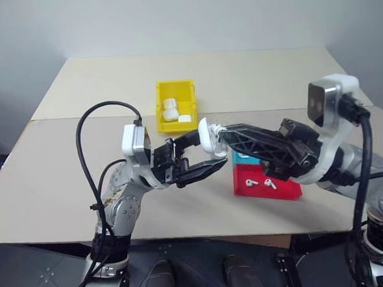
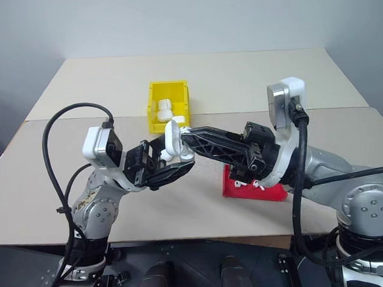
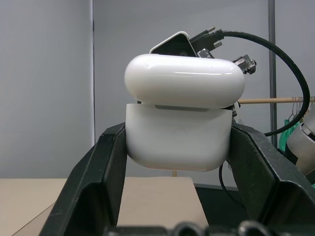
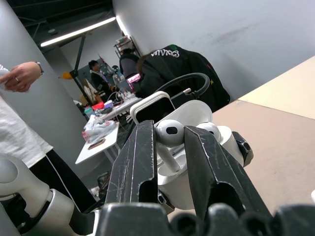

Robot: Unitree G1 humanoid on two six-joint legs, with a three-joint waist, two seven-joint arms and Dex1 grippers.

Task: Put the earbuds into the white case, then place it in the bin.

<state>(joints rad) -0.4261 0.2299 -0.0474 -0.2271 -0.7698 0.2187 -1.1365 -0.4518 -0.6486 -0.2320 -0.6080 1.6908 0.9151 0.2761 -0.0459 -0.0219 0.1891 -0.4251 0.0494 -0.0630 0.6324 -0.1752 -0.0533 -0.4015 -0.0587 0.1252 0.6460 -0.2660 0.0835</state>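
At the left, the left gripper (image 1: 202, 154) is reaching in over the near part of a pale beige table (image 1: 51, 184), its two black fingers (image 3: 101, 172) clamping the body of the white case (image 3: 178, 140), whose lid is standing wide open. The table is made of two tops butted together, with a seam running across its middle, and a plain grey wall is standing behind it. Straddling the seam, the bin (image 1: 158, 105) is sitting near the table's centre with several more white cases lying inside it. The held case is hanging in the air over the near table top, in front of the bin. Moving right, the right gripper (image 4: 170, 140) is meeting the case from the other side, its fingers nearly together and pinching one of the earbuds (image 4: 169, 133) at the case's open mouth. Below that arm, a shallow red tray (image 1: 282, 190) is resting on the table, carrying two earbuds, with a teal tray (image 1: 244, 158) just behind it. In the right wrist view, people are standing around cluttered tables in the room beyond.
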